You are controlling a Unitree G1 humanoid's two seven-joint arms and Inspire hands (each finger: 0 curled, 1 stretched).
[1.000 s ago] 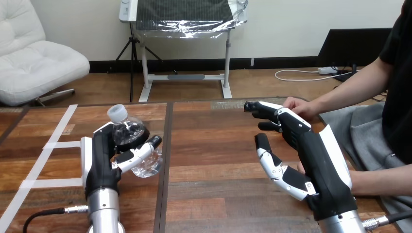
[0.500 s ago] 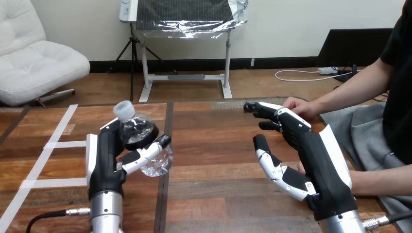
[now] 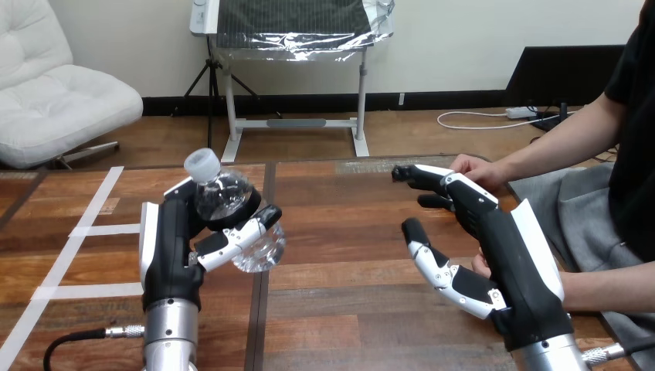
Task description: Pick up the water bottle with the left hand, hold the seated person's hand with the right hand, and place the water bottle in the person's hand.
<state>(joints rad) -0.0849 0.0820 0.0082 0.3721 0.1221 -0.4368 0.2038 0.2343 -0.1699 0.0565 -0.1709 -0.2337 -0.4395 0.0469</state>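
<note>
So far the first step looks done: the left hand (image 3: 171,249) has its fingers and thumb wrapped round the clear water bottle (image 3: 225,198), which leans with its white cap (image 3: 204,163) toward the far left and seems to hang just off the counter (image 3: 347,232), left of the seam between the boards. The right hand (image 3: 498,236) is well apart from the bottle, on the person's side, with its fingers stretched forward and its thumb (image 3: 439,270) spread wide, gripping nothing that I can see. The person's farther hand (image 3: 473,168) rests on the table beyond the right hand's knuckles; whether it touches the right hand I cannot tell. The person's nearer forearm (image 3: 610,284) runs in under the right hand, and only a sliver of that hand shows between thumb and palm, so whether the two touch is hidden. By my reading, the hold on the person's hand is not yet made and the handover has not begun. What is left: close the right hand on the person's hand, carry the bottle across the counter to the right, and set it into the person's palm.
</note>
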